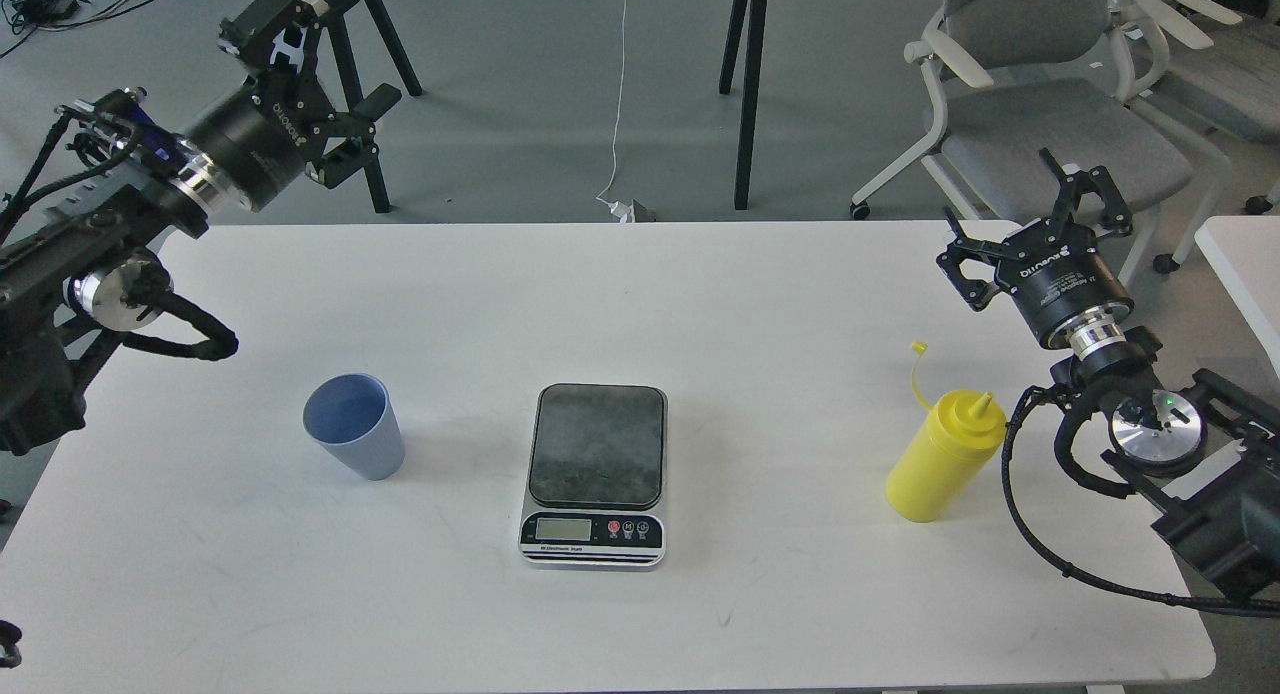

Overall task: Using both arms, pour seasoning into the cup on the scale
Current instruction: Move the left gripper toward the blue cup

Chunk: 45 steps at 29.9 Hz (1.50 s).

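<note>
**Scale bare at mid-table, cup and seasoning waiting on either side**

Around the middle of the white table (700,304) sat the scale (595,474), its dark grey weighing plate carrying nothing and its small display and red button facing the front edge. The cup (355,426) stood upright on the tabletop well to the left of the scale, light blue, open mouth up, touching neither the scale nor any gripper. The seasoning (943,456), a yellow squeeze bottle, stood upright on the opposite side, well to the right of the scale and close to the table's right edge; its conical nozzle pointed up and its small cap hung off on a thin yellow tether curling up to the left of the nozzle.

The right gripper (1040,206) hovered above the far right corner of the table, beyond the bottle and apart from it. Its two fingers were spread wide, with nothing between them. The right arm ran back from it toward the lower right, passing just beside the bottle without visibly touching it.

The left gripper (335,89) was raised past the far left corner, over the floor rather than the tabletop, well away from the cup. Its fingers stood parted and held nothing.

Behind the table were black trestle legs (745,84), a white cable on the grey floor, and grey office chairs (1050,104) at the far right.
</note>
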Motion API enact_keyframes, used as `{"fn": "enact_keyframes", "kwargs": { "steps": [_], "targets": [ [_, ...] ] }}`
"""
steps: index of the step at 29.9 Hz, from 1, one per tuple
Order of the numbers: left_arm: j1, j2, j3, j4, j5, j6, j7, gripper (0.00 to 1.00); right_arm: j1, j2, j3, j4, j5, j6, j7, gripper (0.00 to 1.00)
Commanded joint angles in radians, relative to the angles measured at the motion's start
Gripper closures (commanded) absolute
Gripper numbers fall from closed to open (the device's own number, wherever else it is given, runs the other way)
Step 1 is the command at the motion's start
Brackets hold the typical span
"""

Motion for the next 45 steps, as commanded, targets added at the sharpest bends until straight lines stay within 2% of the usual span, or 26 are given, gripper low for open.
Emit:
{"fn": "enact_keyframes", "kwargs": {
  "steps": [1,14,27,38,41,45],
  "targets": [
    [0.022,-0.004,-0.006,0.01,-0.025,0.0,0.0,0.0,-0.007,-0.001,0.0,-0.001,0.0,0.0,0.001,0.01],
    [0.053,-0.015,-0.036,0.026,-0.16,0.0,0.0,0.0,-0.007,-0.018,0.002,0.001,0.002,0.0,0.001,0.01],
    [0.044,-0.049,-0.052,0.026,-0.148,0.0,0.0,0.01,-0.01,-0.003,0.005,0.001,0.002,0.0,0.004,0.01],
    [0.004,0.125,-0.041,0.035,-0.139,0.0,0.0,0.0,-0.008,-0.001,0.008,-0.001,0.002,0.0,0.006,0.01],
    [-0.019,0.162,-0.039,0.036,-0.042,0.0,0.0,0.0,-0.008,-0.003,0.008,-0.001,0.002,0.0,0.006,0.01],
    [-0.099,0.195,-0.038,0.027,0.297,0.0,0.0,0.0,-0.01,-0.003,0.008,-0.001,0.002,0.0,0.006,0.01]
  ]
}}
